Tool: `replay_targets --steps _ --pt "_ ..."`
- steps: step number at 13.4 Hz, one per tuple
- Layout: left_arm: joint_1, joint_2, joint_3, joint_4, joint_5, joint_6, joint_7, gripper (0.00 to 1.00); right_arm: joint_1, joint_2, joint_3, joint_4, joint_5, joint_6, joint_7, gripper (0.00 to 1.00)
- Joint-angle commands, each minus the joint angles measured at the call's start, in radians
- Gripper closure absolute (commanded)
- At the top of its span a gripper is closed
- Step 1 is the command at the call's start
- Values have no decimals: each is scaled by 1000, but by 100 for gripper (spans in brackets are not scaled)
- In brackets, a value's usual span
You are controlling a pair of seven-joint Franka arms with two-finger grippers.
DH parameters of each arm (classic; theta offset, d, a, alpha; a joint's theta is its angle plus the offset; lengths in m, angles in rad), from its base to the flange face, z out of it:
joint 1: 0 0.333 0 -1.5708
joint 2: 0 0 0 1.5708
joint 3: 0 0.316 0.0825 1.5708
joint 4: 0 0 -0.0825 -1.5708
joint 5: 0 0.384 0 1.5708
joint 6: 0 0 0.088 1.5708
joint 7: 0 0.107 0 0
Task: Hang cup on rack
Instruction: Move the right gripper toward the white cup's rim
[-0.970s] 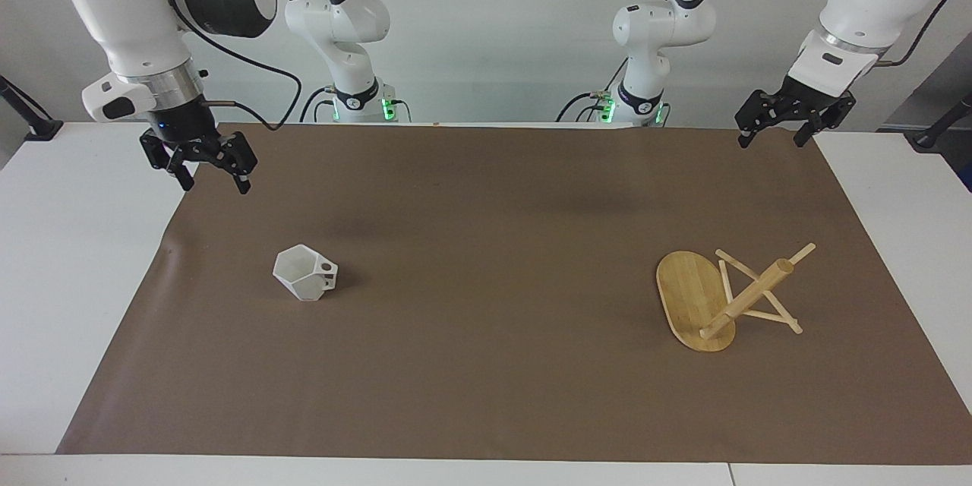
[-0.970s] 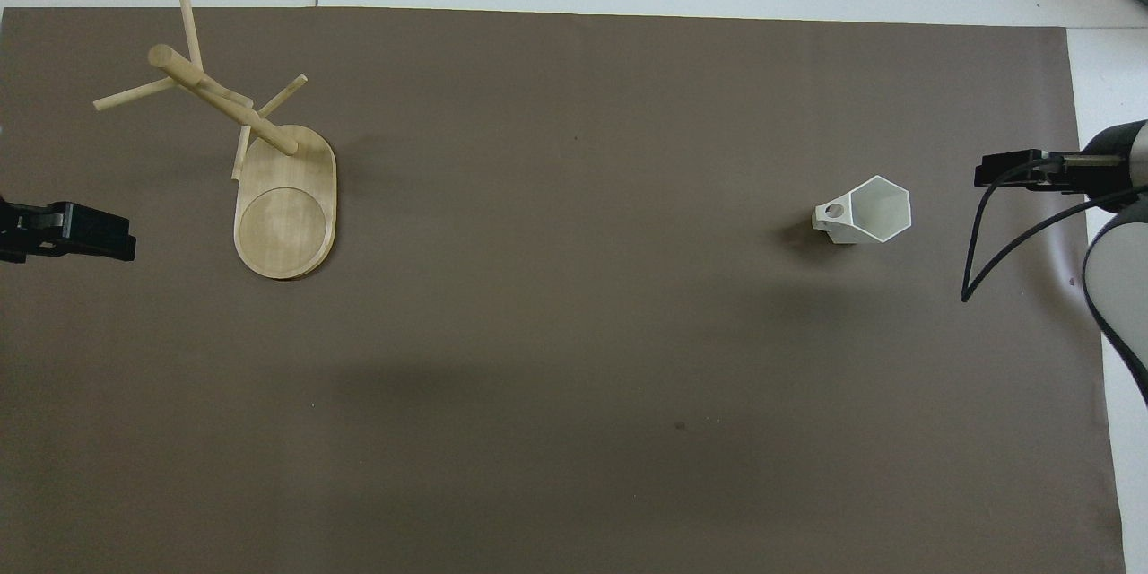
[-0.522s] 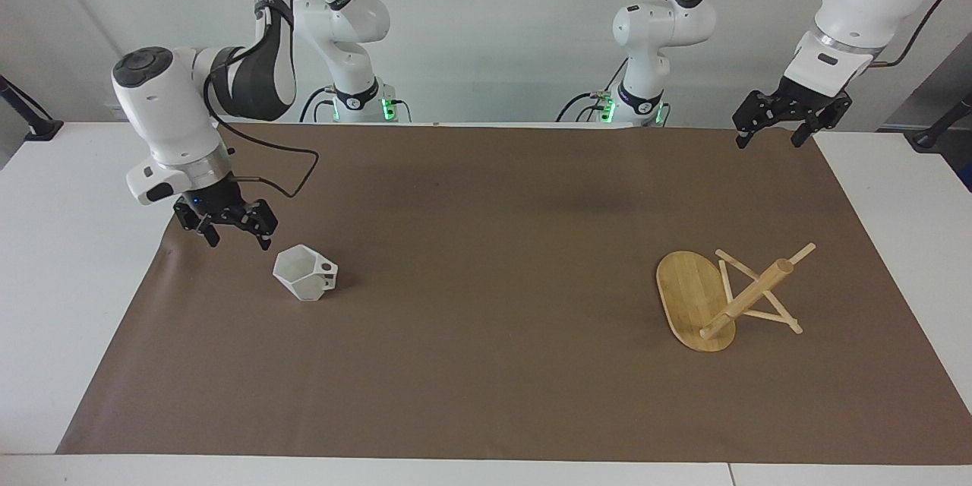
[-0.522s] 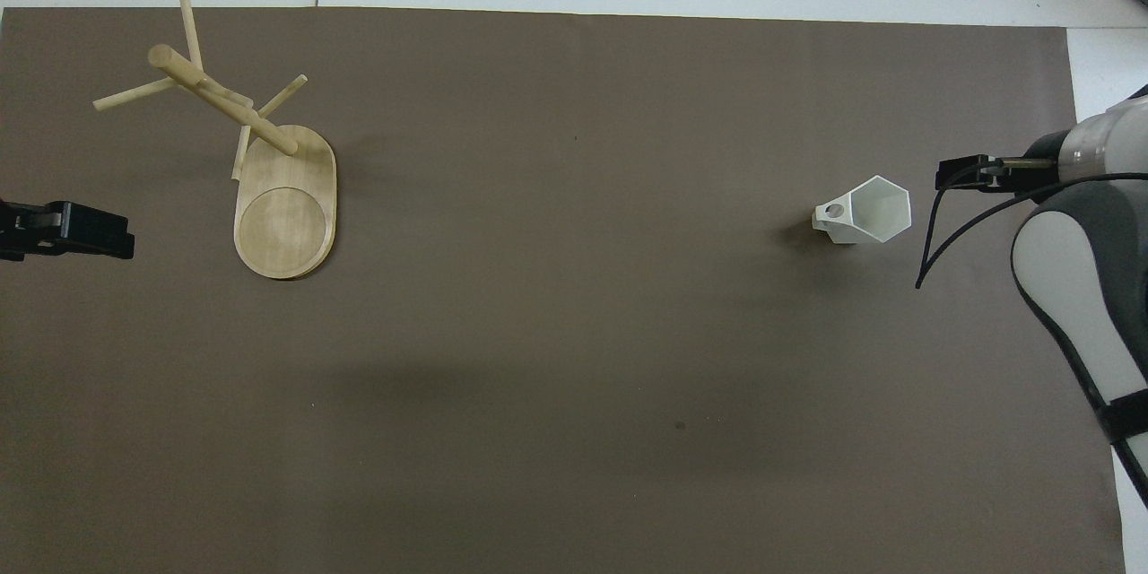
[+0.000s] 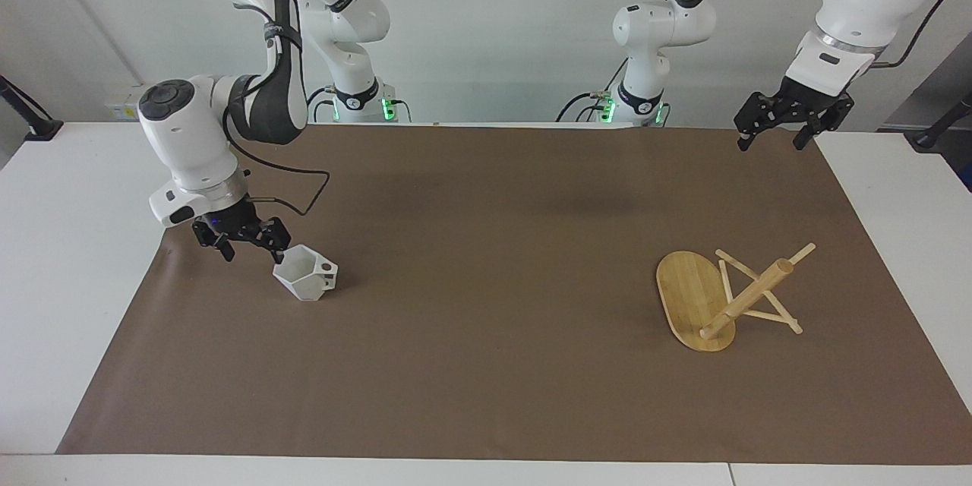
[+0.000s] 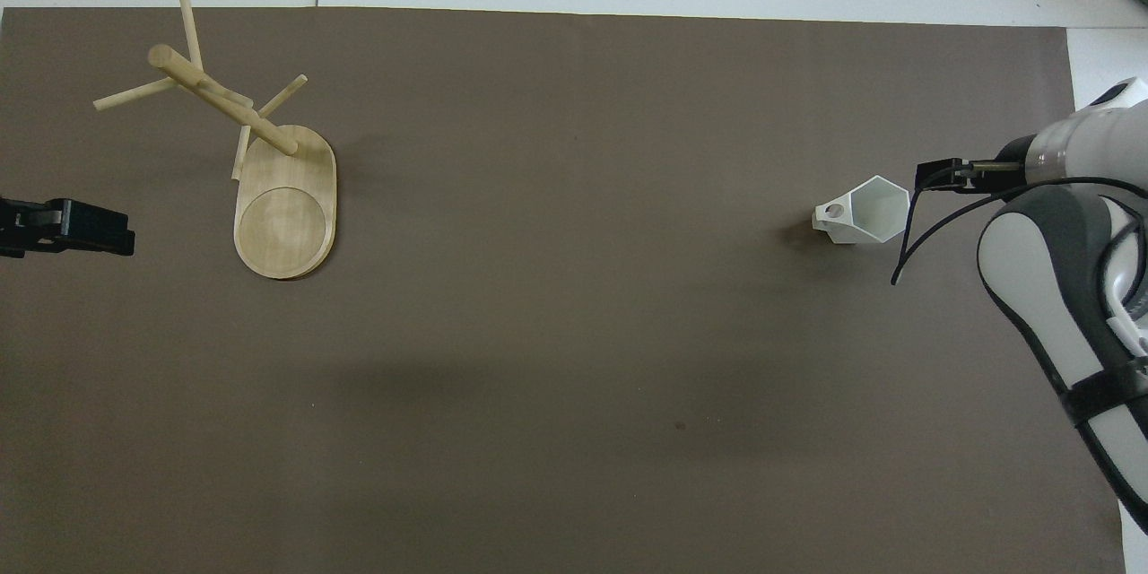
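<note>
The white faceted cup (image 5: 305,272) stands on the brown mat toward the right arm's end, mouth up, its handle (image 6: 832,213) pointing toward the table's middle. My right gripper (image 5: 252,251) hangs open low over the mat beside the cup. One fingertip (image 5: 279,253) is right at the cup's rim; I cannot tell whether it touches. Nothing is between the fingers. The bamboo rack (image 5: 748,295) sits toward the left arm's end, its oval base (image 6: 285,220) on the mat. My left gripper (image 5: 771,141) waits open and empty, high over the mat's end beside the rack.
The brown mat (image 5: 486,364) covers most of the white table (image 5: 68,258). A black cable (image 6: 906,242) loops down from the right wrist close to the cup. The rack's thin pegs (image 6: 134,95) stick out sideways from its post.
My right arm has come almost straight down beside the cup, and its open gripper now stands at the rim. The left gripper, cup and rack stay put.
</note>
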Motion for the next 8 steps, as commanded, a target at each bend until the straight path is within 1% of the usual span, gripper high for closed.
replay_targets --steps 1,5,8 --pt "2 -24 -2 -38 9 35 -3 0 -3 -9 5 -37 -10 28 -23 0" --pt "3 -27 -1 -48 9 46 0 0 -3 -1 5 -51 -10 32 -22 0" --pt "9 -35 -1 -68 9 58 11 0 -3 10 5 -94 -10 116 -20 0"
